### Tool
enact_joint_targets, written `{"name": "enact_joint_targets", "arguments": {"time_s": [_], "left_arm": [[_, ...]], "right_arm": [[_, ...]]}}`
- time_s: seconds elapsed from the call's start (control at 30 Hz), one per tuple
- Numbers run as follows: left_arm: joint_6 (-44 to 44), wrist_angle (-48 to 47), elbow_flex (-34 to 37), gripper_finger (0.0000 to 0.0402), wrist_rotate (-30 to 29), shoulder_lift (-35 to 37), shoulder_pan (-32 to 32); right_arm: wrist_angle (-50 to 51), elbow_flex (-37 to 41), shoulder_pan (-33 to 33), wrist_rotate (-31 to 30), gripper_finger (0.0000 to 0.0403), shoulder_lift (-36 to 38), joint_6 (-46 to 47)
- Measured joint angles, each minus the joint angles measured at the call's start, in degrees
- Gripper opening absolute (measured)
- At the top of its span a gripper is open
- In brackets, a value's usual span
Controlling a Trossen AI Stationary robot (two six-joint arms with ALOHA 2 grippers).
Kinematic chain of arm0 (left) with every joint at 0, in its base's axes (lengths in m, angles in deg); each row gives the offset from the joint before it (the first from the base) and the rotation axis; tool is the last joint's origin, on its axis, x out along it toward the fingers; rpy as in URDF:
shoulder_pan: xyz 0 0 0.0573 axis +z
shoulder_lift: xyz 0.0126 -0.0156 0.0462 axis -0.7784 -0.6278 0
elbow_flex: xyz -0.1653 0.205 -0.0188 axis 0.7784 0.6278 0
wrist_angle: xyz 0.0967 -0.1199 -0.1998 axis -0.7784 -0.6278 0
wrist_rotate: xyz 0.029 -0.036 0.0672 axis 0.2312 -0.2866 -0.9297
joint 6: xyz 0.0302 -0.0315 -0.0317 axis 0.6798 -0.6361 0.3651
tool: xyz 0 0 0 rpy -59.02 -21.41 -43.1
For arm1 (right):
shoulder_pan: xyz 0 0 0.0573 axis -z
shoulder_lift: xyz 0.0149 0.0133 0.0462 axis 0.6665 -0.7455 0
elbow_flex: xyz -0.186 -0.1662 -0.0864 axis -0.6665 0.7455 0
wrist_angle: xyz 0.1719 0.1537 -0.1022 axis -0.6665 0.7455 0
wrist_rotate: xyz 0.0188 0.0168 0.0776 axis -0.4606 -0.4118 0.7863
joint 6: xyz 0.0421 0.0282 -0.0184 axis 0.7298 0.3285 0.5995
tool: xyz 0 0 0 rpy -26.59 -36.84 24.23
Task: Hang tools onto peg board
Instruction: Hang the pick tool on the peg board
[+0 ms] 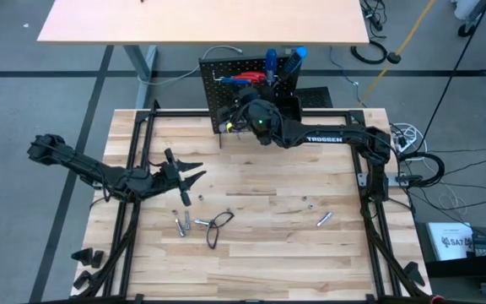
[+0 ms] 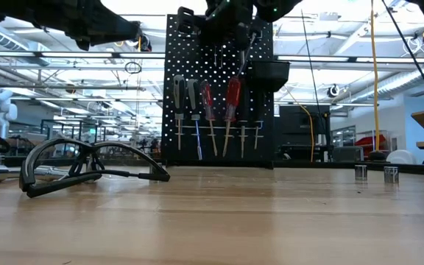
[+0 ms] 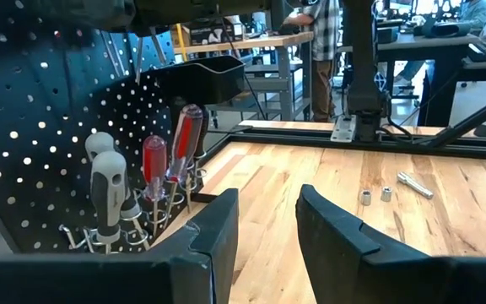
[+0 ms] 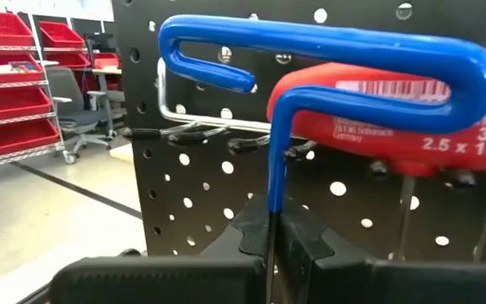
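High view: the right gripper (image 1: 241, 118) is being held at the peg board (image 1: 218, 84); the left gripper (image 1: 194, 177) is being kept over the tabletop (image 1: 260, 245), near silver bits (image 1: 181, 225) and a pair of black-framed glasses. Low view: screwdrivers (image 2: 232, 96) are being carried on hooks. Left wrist view: its fingers (image 3: 218, 228) are being held partly open, empty. Right wrist view: fingers pinched shut on a blue-handled hex key (image 4: 310, 59) by its thin shaft; likely light, stiff, slippery; the red handle (image 4: 412, 135) close behind is crowding it.

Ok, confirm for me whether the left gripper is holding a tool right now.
No: the left gripper hangs open over the table with nothing between its fingers, facing the peg board.
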Motion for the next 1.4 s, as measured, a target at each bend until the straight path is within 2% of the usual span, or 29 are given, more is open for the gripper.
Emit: {"name": "enact_joint_targets", "arguments": {"time_s": [0.27, 0.6, 1.03, 1.2, 1.4], "left_arm": [[0.0, -0.4, 0.0, 0.0123, 0.0, 0.0, 0.3], [-0.2, -0.4, 0.0, 0.0123, 0.0, 0.0, 0.3], [-0.2, -0.4, 0.0, 0.0123, 0.0, 0.0, 0.3], [-0.2, -0.5, 0.0, 0.0123, 0.0, 0.0, 0.3], [-0.2, -0.5, 0.0, 0.0123, 0.0, 0.0, 0.3]], "right_arm": [[0.0, 0.0, 0.7, 0.5, 0.0, -0.1, 0.3], [3.9, 0.0, 2.3, 4.2, 0.0, -0.1, 4.4], [6.1, -0.1, 2.1, 4.1, 0.0003, 0.0, 2.8], [7.1, 0.0, 2.0, 4.1, 0.0032, -0.3, 2.8], [7.3, 0.0, 1.9, 4.4, 0.0095, -0.3, 2.7]]}}
